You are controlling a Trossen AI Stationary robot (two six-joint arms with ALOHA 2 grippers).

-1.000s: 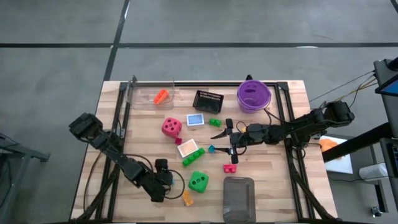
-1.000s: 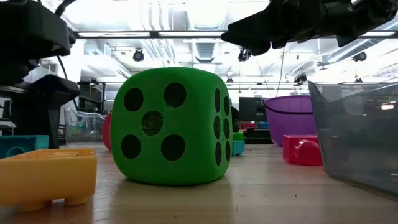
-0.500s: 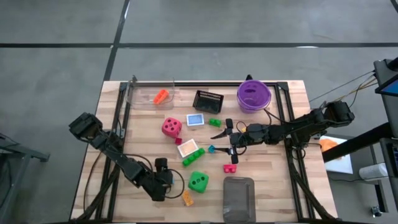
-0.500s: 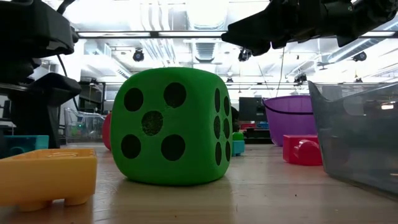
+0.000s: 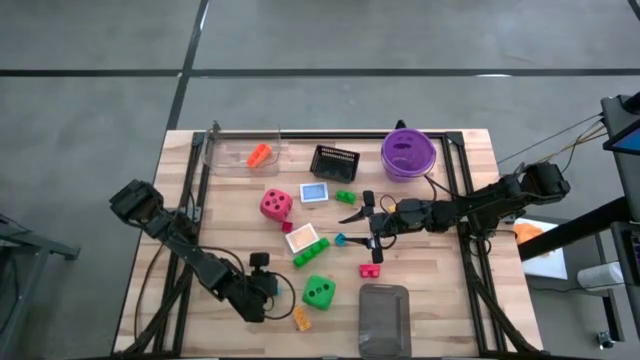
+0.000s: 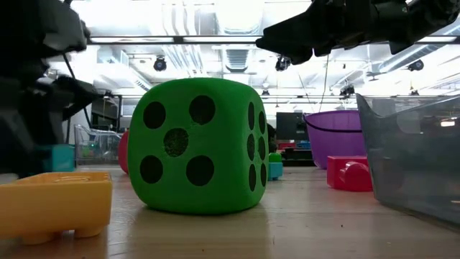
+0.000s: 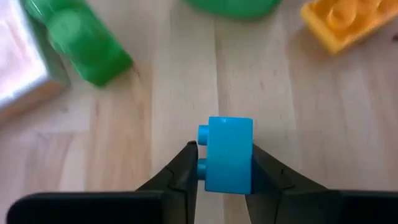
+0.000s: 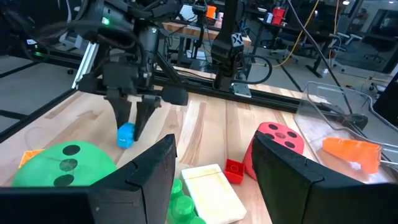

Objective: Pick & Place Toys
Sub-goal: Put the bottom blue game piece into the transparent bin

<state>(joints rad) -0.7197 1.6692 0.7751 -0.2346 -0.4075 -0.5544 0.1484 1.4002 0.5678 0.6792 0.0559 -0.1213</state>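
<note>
Left end effector (image 7: 222, 163) grips blue brick (image 7: 228, 154), now lifted slightly off bench (image 7: 298, 99) versus half a second back: pick done, placing next. Right end effector (image 5: 367, 226) hangs open, unmoved.

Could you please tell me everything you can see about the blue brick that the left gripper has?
The blue brick is a small, glossy plastic block with round studs on one side. The left gripper is shut on it, one dark finger pressed against each flank. In the right wrist view it hangs near the wooden table, beside the green die; whether it touches the wood is unclear.
</note>
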